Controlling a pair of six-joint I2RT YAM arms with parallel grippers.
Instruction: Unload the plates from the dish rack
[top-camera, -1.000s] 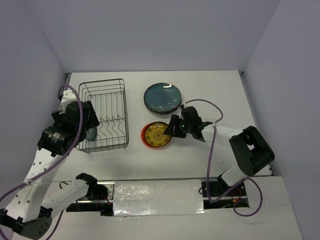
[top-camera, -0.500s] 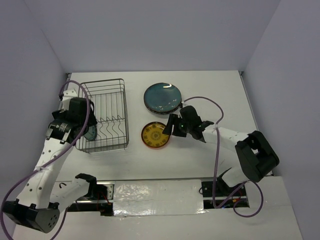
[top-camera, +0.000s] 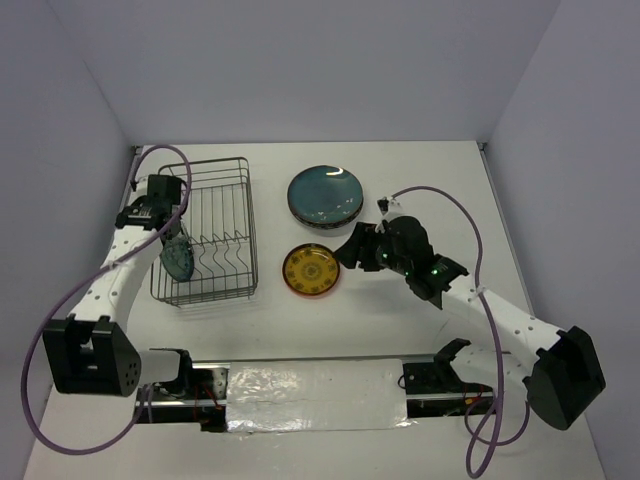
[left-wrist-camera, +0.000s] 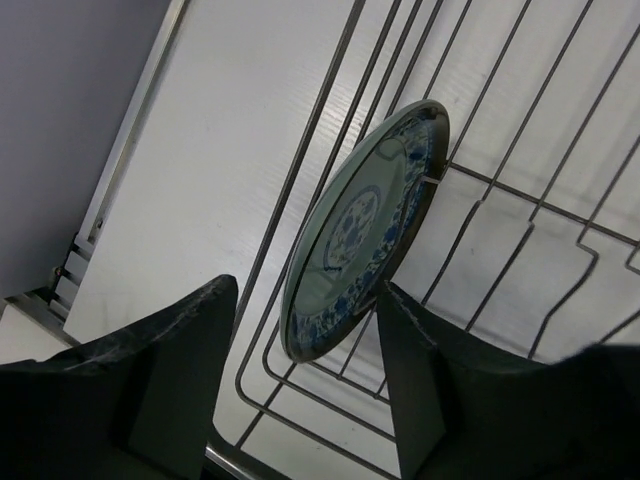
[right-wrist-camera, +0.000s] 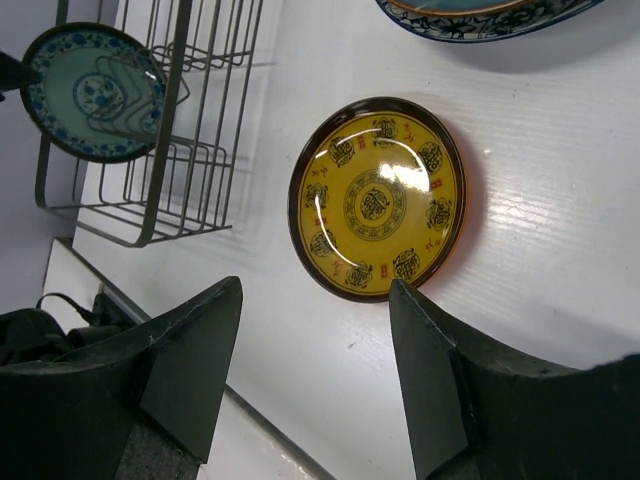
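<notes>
The rectangular silver-grey wire dish rack (top-camera: 205, 232) is sitting on the left part of the white table (top-camera: 430, 180), with its long side running away from the arm bases. One small round blue-patterned ceramic plate (top-camera: 178, 257) is standing on edge in the near left corner of the rack, leaning against the upright wire dividers. In the left wrist view this plate (left-wrist-camera: 365, 225) is showing a pale centre and a blue-patterned border.

The left gripper (top-camera: 170, 232) is reaching down over the rack's left side. Its jaws are standing wide apart, and the lower rim of the blue-patterned plate is lying between the two fingers (left-wrist-camera: 180, 380). Contact between the fingers and the plate cannot be told from the pictures.

The small round orange-yellow plate with a dark rim (top-camera: 311, 270) is lying flat on the table, just to the right of the rack. The right gripper (top-camera: 350, 250) is hovering beside this plate, on its right. Its jaws are spread wide and are gripping nothing.

The large round dark teal plate (top-camera: 325, 195) is lying on top of a stack farther back on the table, behind the orange-yellow plate. A patterned rim is showing beneath it in the right wrist view.
</notes>
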